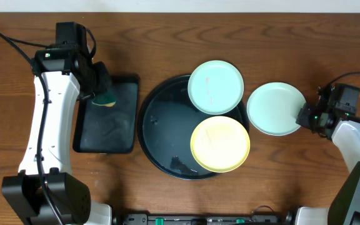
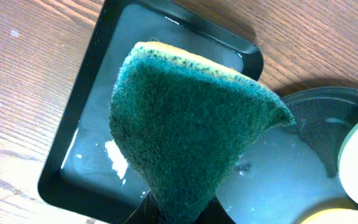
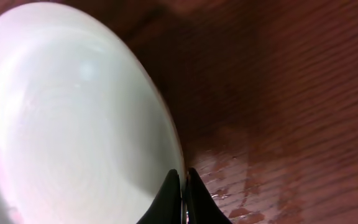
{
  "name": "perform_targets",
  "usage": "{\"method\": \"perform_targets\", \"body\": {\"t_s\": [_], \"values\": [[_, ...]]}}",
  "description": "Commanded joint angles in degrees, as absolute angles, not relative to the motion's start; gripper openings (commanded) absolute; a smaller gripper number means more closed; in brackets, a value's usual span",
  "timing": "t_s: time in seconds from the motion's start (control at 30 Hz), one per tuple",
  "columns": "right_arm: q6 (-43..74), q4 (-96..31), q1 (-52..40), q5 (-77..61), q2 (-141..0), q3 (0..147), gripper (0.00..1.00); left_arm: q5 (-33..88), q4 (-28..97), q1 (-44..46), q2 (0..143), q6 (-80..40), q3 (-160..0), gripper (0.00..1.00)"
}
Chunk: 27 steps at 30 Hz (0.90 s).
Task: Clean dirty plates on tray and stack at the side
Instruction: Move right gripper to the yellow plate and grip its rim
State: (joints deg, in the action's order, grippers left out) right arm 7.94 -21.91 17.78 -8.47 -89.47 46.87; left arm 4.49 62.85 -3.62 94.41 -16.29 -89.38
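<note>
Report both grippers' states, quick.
Left gripper: shut on the green sponge.
Right gripper: shut on the rim of the mint plate beside the tray.

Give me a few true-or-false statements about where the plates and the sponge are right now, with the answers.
1. The left jaws hold a green sponge. True.
2. All three plates lie on the round black tray. False: one mint plate lies on the table, to the right of that tray.
3. The right jaws pinch the rim of that mint plate. True.
4. The yellow plate is stacked on top of the other mint plate. False: the two lie side by side on the round black tray, neither on top of the other.
</note>
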Motion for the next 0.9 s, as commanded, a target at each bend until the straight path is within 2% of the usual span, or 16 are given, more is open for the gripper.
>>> {"method": "perform_targets", "body": {"t_s": [0.0,0.07,0.13,0.17,0.23,0.3,0.4,0.47,0.7,0.77,0.87], "values": [[6.74,-21.34,17.98,-4.27,-89.14,46.61,0.05,4.05,62.92,-3.79,94.52,-16.16,-89.1,0.08],[6.74,-21.23,18.02,-4.58,-89.14,46.65,0.11,4.03,62.92,-3.79,94.52,-16.19,-89.1,0.08],[6.57,-21.65,18.02,-6.55,-89.14,46.92,0.44,4.03,62.92,-3.79,94.52,-16.19,-89.1,0.07],[6.2,-22.06,18.0,-8.1,-89.12,47.16,0.54,4.03,62.92,-3.79,94.52,-16.16,-89.1,0.07],[5.21,-23.75,17.91,-11.35,-89.03,48.25,0.61,4.03,62.92,-3.79,94.52,-16.19,-89.1,0.07],[5.04,-26.94,17.65,-14.44,-88.73,50.5,0.62,4.05,62.94,-3.79,94.52,-16.19,-89.1,0.07],[5.02,-34.54,15.49,-21.63,-87.5,56.18,0.57,4.05,62.94,-3.79,94.52,-16.19,-89.1,0.07],[4.99,-37.67,13.17,-24.05,-86.87,58.3,0.57,4.05,62.94,-3.79,94.52,-16.19,-89.1,0.07],[0.58,-44.88,0.38,-24.4,-87.77,57.89,0.57,4.05,62.96,-3.79,94.52,-16.16,-89.1,0.07],[0.56,-45.04,-3.16,-22.15,-88.47,56.62,0.54,4.05,62.94,-3.79,94.52,-16.16,-89.1,0.08],[0.67,-43.88,-7.22,-18.59,-89.49,54.37,0.45,4.03,62.94,-3.79,94.52,-16.14,-89.1,0.07]]}}
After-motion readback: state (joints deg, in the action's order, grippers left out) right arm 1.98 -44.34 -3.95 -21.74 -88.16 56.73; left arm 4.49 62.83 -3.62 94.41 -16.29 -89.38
